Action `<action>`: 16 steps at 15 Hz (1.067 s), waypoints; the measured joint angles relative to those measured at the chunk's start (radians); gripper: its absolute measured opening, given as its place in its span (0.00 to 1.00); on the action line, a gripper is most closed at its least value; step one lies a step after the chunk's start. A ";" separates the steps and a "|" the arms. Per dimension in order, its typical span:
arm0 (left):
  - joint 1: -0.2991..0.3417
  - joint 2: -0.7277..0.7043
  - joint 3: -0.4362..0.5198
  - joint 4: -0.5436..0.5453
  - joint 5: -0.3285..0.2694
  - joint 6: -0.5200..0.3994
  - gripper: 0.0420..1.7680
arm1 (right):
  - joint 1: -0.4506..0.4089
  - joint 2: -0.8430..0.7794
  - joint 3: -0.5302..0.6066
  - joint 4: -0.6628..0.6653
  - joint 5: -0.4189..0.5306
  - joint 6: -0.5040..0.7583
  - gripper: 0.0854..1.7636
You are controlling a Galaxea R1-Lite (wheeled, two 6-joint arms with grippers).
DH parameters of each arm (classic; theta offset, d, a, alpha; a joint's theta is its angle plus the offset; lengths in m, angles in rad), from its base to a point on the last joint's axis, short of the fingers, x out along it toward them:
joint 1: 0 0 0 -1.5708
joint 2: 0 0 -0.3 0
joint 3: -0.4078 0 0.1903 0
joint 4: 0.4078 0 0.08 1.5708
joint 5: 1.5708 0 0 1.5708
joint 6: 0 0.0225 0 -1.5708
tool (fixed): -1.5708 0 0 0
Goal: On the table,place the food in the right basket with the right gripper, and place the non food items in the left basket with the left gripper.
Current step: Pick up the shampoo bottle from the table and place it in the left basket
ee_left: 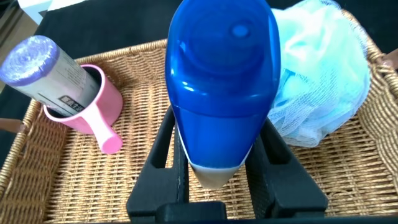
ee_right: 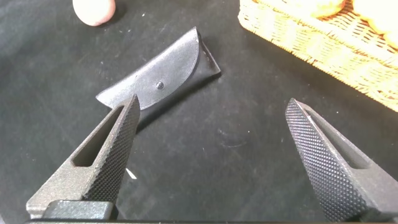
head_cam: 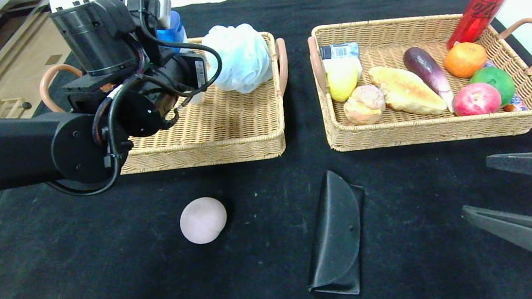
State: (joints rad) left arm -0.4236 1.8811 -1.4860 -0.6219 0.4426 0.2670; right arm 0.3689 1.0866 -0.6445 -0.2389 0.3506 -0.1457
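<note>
Holding a blue bottle over the left basket, the left claw grips it between both fingers.
Right claw rests wide open above the counter, near the black case.

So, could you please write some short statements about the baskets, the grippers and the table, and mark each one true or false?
1. The left gripper holds a blue bottle over the left basket. True.
2. The right gripper holds the orange. False: it is open and empty, and the orange lies in the right basket.
3. The black case lies on the table. True.
4. The eggplant lies in the left basket. False: the eggplant is in the right basket.
</note>
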 joint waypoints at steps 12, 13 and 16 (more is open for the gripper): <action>-0.008 -0.019 0.041 0.003 0.026 0.002 0.80 | 0.000 -0.006 0.002 -0.004 0.000 0.000 0.97; -0.009 -0.032 0.052 0.004 0.026 0.003 0.82 | 0.000 -0.005 0.002 -0.004 0.000 0.000 0.97; -0.016 -0.084 0.097 0.010 0.021 0.003 0.87 | 0.000 -0.005 0.002 -0.005 0.000 0.000 0.97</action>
State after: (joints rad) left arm -0.4396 1.7972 -1.3889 -0.6119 0.4640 0.2702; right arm 0.3694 1.0813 -0.6426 -0.2438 0.3506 -0.1462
